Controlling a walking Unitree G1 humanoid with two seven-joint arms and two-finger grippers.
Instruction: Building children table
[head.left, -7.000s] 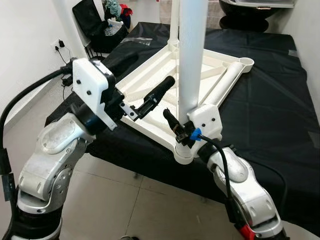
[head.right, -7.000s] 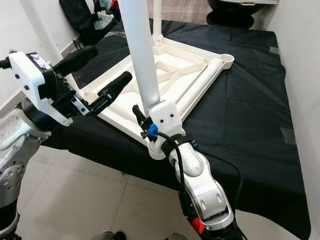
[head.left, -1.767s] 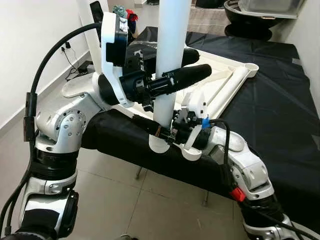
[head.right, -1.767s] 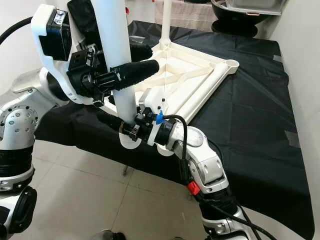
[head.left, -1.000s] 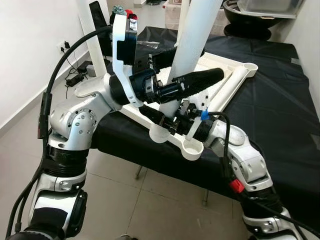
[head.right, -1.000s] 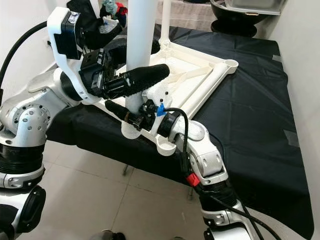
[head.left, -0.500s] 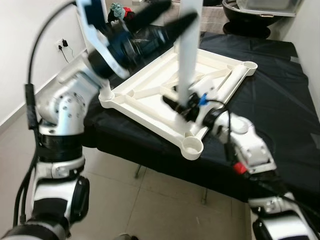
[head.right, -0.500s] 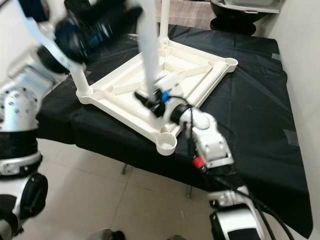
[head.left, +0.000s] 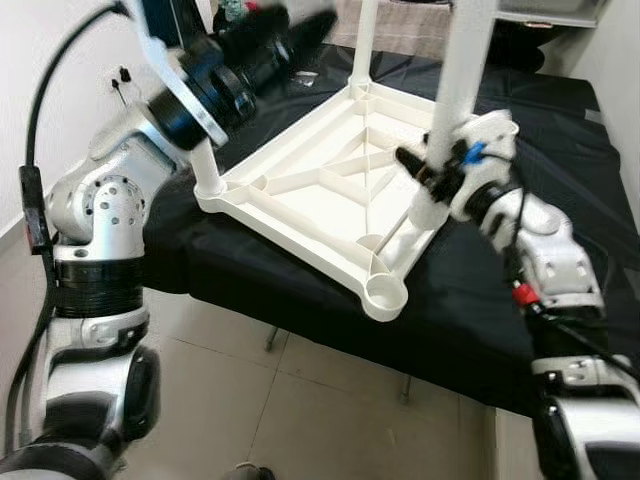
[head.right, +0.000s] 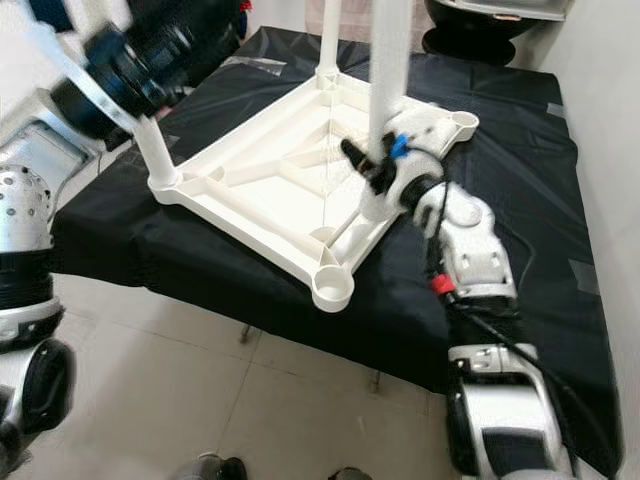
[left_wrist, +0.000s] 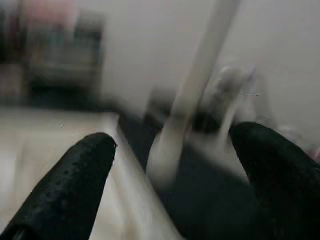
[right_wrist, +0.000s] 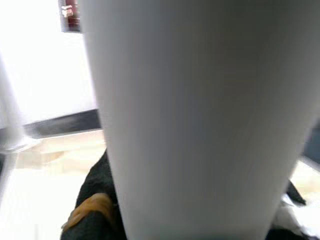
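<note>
The white children's table frame (head.left: 300, 185) lies upside down on the black-covered table (head.left: 560, 120). One leg stands in its left corner (head.left: 204, 165) and another in its far corner (head.left: 363, 40). The near corner socket (head.left: 385, 291) is open. My right gripper (head.left: 425, 172) is shut on a loose white leg (head.left: 455, 80), held roughly upright over the frame's right rail, near the right corner socket (head.right: 463, 120). That leg (right_wrist: 200, 120) looms close in the right wrist view. My left gripper (head.left: 290, 30) is raised at the upper left, blurred; its fingers (left_wrist: 75, 185) stand wide apart around nothing.
Black cloth hangs over the table's front edge above the tiled floor (head.left: 260, 420). A dark basin (head.left: 530, 25) sits at the back right. A wall socket with a cable (head.left: 122, 76) is at the left wall.
My right gripper has carried the loose leg to the right, from the frame's near corner toward its right corner. The left gripper stays raised and apart from the leg.
</note>
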